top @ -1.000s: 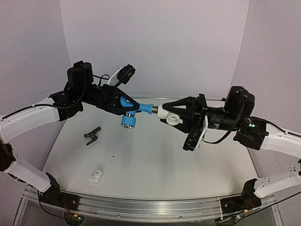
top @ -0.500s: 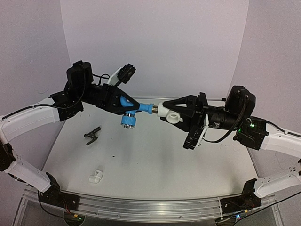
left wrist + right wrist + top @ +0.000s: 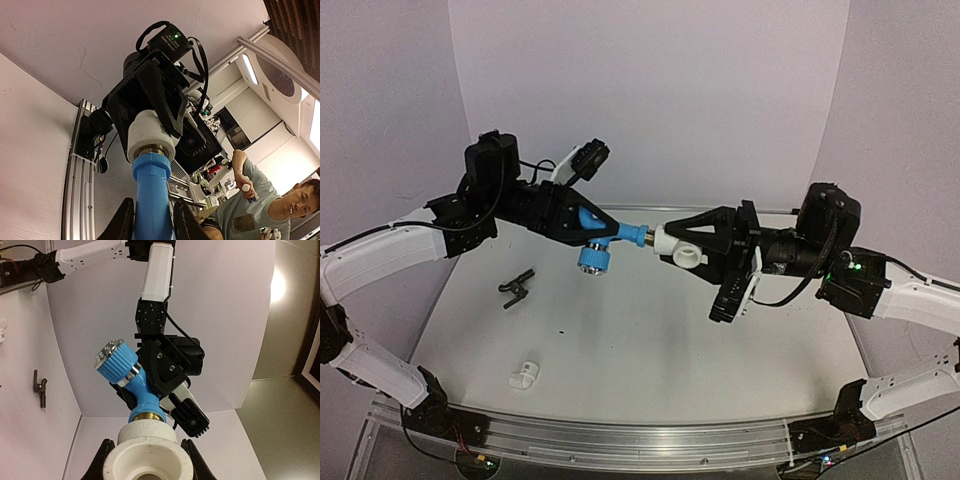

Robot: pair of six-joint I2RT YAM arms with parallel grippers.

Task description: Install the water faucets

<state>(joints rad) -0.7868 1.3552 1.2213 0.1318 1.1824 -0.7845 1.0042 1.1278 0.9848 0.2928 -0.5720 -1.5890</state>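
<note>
Above the table's middle, the blue water faucet [image 3: 603,233] hangs in the air, and my left gripper [image 3: 612,229] is shut on its body. Its ribbed knob [image 3: 592,260] points down toward the table. The brass threaded end of the stem sits in the mouth of a white pipe fitting [image 3: 678,246], which my right gripper [image 3: 670,238] is shut on. In the left wrist view, the blue stem [image 3: 152,185] runs up from my left gripper [image 3: 152,222] into the fitting [image 3: 150,132]. The right wrist view shows my right gripper [image 3: 146,447] round the fitting [image 3: 147,437], with the faucet [image 3: 142,395] beyond.
A small black part [image 3: 517,288] lies on the grey table [image 3: 650,340] at the left. A short white fitting [image 3: 524,374] lies nearer the front rail [image 3: 640,445]. White walls close the back and sides. A person [image 3: 265,200] sits beyond the table.
</note>
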